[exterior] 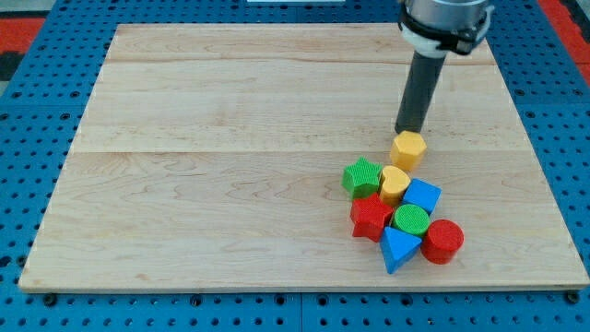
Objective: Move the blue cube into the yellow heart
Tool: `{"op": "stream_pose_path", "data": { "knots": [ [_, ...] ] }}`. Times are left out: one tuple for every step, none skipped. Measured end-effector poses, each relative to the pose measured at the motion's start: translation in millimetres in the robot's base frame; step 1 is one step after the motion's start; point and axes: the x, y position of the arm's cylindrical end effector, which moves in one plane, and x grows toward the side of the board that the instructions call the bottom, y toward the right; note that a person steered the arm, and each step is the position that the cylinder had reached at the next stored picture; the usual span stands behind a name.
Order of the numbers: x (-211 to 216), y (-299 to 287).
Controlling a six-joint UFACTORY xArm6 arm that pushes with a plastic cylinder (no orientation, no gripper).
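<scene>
My tip (404, 130) rests on the board just above the yellow hexagon block (407, 148), touching or nearly touching its top-left edge. The blue cube (422, 195) sits in a tight cluster at the view's lower right. The yellow heart (395, 183) lies directly to the cube's upper left, touching it. The tip is above the cluster, with the hexagon between it and the heart.
In the same cluster are a green star (362, 176), a red star (371, 217), a green cylinder (411, 220), a blue triangle (398, 249) and a red cylinder (443, 241). The wooden board (230, 166) lies on a blue pegboard.
</scene>
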Motion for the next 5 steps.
{"op": "stream_pose_path", "data": {
  "knots": [
    [33,0],
    [28,8],
    [43,32],
    [65,47],
    [68,31]
  ]
}}
